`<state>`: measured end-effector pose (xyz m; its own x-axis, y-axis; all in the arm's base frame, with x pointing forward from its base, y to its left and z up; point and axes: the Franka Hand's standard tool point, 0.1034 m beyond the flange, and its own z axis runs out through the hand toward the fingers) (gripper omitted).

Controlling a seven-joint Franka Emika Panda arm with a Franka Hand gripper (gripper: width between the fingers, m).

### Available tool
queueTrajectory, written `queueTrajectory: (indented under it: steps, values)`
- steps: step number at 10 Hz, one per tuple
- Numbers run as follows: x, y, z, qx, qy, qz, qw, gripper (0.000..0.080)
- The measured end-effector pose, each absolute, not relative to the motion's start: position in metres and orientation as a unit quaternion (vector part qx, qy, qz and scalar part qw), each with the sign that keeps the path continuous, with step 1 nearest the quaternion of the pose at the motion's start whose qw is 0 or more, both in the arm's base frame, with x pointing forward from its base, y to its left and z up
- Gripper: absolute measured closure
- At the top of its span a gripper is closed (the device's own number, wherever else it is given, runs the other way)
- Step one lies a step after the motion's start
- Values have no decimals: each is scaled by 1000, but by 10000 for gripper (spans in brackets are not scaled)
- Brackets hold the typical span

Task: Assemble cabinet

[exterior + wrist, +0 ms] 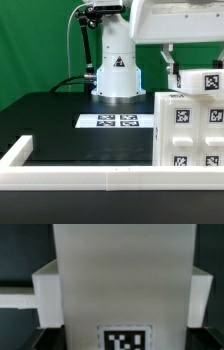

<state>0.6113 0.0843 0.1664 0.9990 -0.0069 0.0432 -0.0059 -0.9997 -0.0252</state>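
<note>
The cabinet (190, 128) is a large white boxy body with square black-and-white tags at the exterior view's right, near the front rim. My gripper (174, 74) hangs from the arm right over the middle of the cabinet's top. In the wrist view a tall white panel of the cabinet (122, 274) fills the space between my jaws, with a tag (125, 339) near them. Only dark slivers of my fingers (46, 336) show at either side of the panel, which reaches both. The gripper (122, 345) looks closed on it.
The marker board (118, 121) lies flat on the black table in front of the robot's white base (116, 72). A low white rim (60, 176) runs along the table's front and left side. A green backdrop stands behind.
</note>
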Motion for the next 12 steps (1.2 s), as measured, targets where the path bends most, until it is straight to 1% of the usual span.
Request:
queueTrajectory:
  steps: [4,8,11,12]
  values:
    - [615,85,167,-991,128,-38,18,240]
    - [613,87,166,-953,299,-39,27,240]
    - [611,89,166,-885,461,-41,48,240]
    - [611,90,167,-866,497,-38,51,240]
